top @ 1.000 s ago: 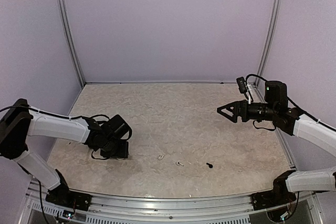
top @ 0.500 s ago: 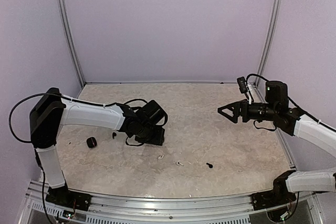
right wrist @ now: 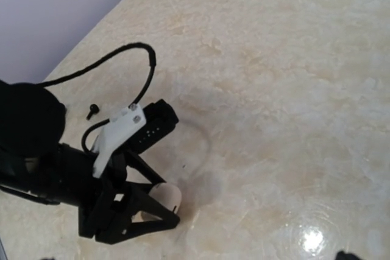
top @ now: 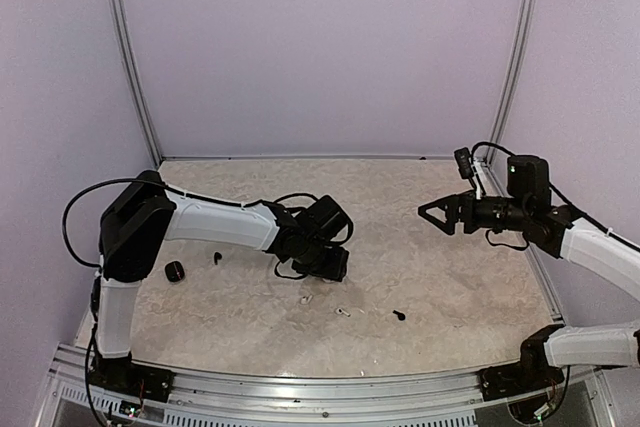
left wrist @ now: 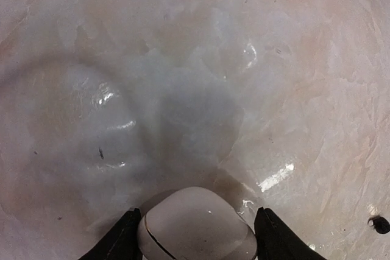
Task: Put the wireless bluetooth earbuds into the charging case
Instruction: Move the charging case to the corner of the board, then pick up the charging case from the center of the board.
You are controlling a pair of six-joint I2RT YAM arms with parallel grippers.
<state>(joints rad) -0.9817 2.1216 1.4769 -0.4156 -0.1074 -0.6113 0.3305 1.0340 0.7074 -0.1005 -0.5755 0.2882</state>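
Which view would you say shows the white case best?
Left wrist: the white case sits close up between the jaws, seam visible. Right wrist shows only a pale sliver; the top view hides it under the left gripper.

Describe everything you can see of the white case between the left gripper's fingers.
The white charging case is a smooth, glossy, pebble-shaped shell, plastic by its look. A thin dark seam curves across one end, and it appears closed. It lies sideways between the left gripper's black fingers, one at each end. The marbled table lies below; whether the case touches it cannot be told.
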